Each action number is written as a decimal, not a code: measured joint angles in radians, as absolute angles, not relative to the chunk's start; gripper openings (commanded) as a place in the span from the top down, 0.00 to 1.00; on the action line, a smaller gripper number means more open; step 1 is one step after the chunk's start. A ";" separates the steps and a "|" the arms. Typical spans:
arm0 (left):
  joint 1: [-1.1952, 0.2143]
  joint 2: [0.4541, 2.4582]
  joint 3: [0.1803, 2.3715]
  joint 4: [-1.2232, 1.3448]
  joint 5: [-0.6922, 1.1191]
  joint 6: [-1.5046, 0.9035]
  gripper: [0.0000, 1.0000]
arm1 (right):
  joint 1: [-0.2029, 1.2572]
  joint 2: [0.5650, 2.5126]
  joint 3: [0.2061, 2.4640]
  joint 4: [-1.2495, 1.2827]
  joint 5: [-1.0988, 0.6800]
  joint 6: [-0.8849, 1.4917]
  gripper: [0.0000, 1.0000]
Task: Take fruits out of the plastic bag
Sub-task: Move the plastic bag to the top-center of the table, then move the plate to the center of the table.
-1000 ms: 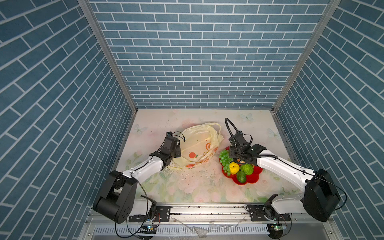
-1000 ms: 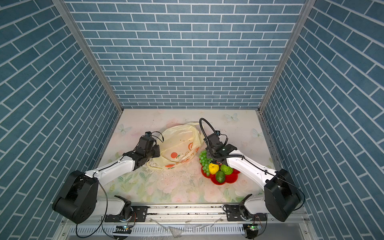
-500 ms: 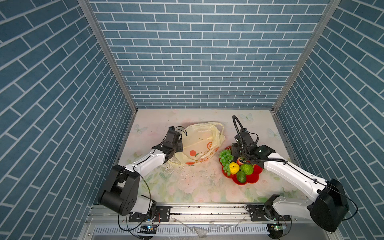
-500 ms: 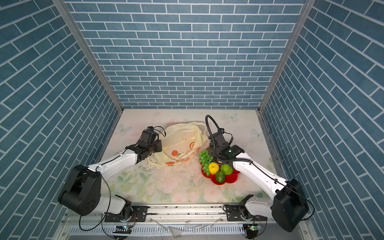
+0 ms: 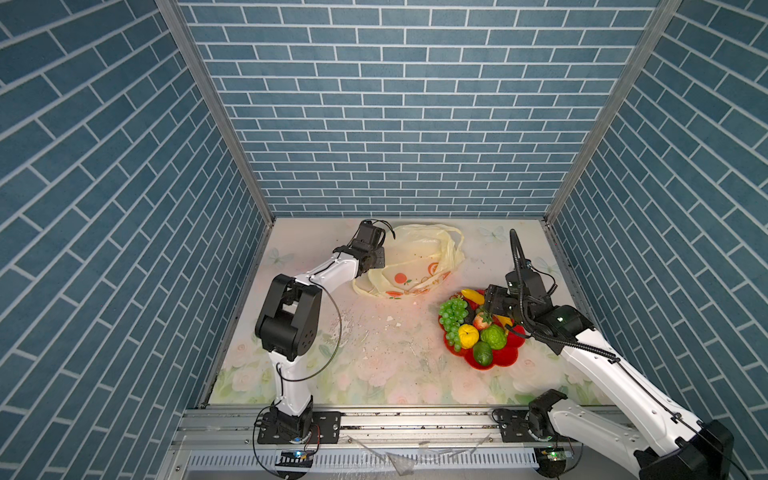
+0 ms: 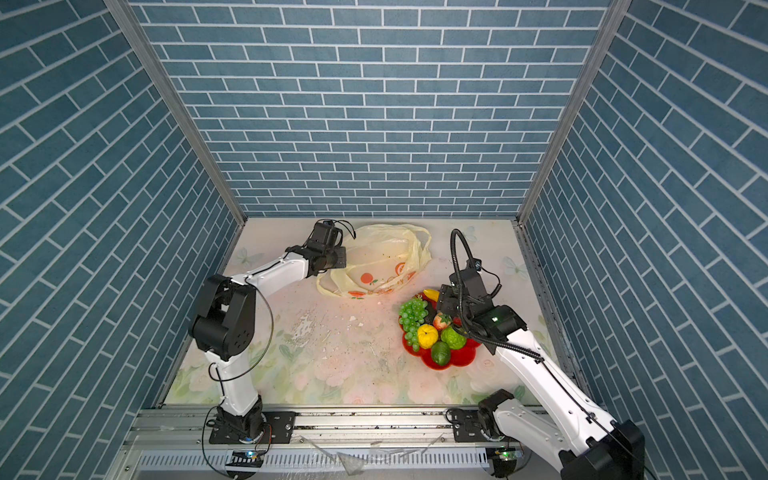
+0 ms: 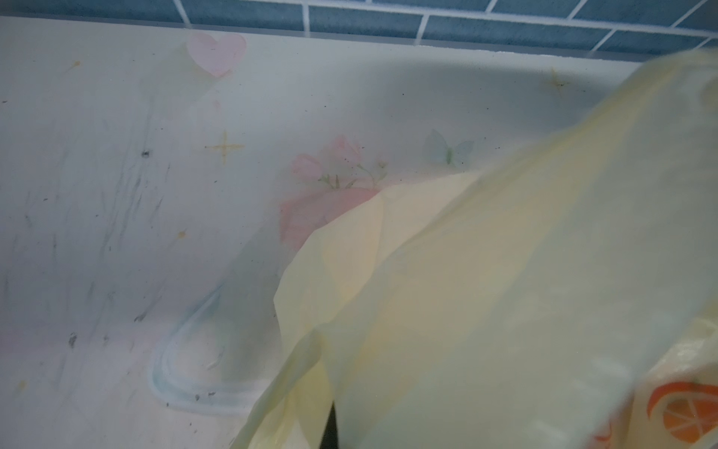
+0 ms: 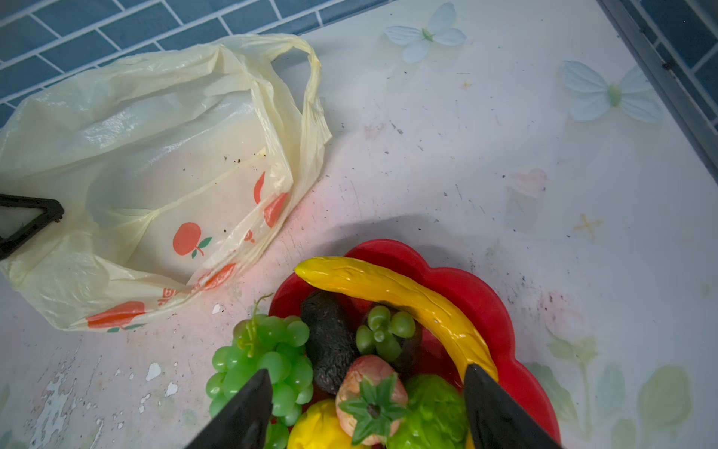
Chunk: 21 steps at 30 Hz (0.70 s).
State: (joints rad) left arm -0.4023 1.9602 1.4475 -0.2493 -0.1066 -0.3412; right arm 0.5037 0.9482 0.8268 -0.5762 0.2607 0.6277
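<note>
Many fruits (image 5: 468, 335) on plate (image 5: 508, 358), bag (image 5: 415, 255) slack

The white and black left arm (image 5: 328, 272) is bent at the elbow and stretched toward the back. The black left gripper (image 5: 375, 261) at its end is squeezed tight on the edge of the thin pale yellow plastic bag (image 5: 415, 257). The white and black right arm (image 5: 602, 365) is stretched forward and kept low. The black right gripper (image 8: 367, 371) is pointed down, and its two jaws are spread wide apart.
</note>
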 measured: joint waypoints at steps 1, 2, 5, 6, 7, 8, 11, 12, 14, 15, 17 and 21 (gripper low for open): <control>-0.403 1.985 1.484 -0.258 -0.106 -0.331 0.97 | 0.489 0.937 0.820 -0.585 0.261 0.628 0.18; -0.403 2.013 1.528 -0.270 -0.102 -0.318 0.97 | 0.472 0.925 0.810 -0.598 0.260 0.628 0.17; -0.403 2.096 1.666 -0.308 -0.091 -0.272 0.93 | 0.421 0.894 0.779 -0.616 0.253 0.632 0.16; -0.403 2.127 1.721 -0.324 -0.088 -0.254 0.90 | 0.402 0.884 0.764 -0.617 0.248 0.633 0.15; -0.403 2.151 1.762 -0.338 -0.085 -0.240 0.85 | 0.383 0.876 0.751 -0.619 0.242 0.637 0.15; -0.403 2.177 1.810 -0.352 -0.084 -0.225 0.79 | 0.363 0.870 0.735 -0.620 0.234 0.646 0.15; -0.404 2.246 1.934 -0.410 -0.084 -0.186 0.54 | 0.299 0.863 0.694 -0.620 0.202 0.674 0.14; -0.405 2.268 1.972 -0.432 -0.085 -0.178 0.45 | 0.276 0.862 0.678 -0.617 0.185 0.684 0.14; -0.405 2.291 2.020 -0.474 -0.085 -0.162 0.32 | 0.232 0.862 0.649 -0.615 0.150 0.704 0.13; -0.406 2.299 2.040 -0.497 -0.085 -0.155 0.27 | 0.210 0.862 0.636 -0.613 0.131 0.712 0.13; -0.407 2.307 2.077 -0.549 -0.084 -0.146 0.20 | 0.170 0.861 0.615 -0.604 0.094 0.729 0.13; -0.411 2.305 2.151 -0.662 -0.085 -0.151 0.12 | 0.086 0.843 0.570 -0.576 0.015 0.751 0.10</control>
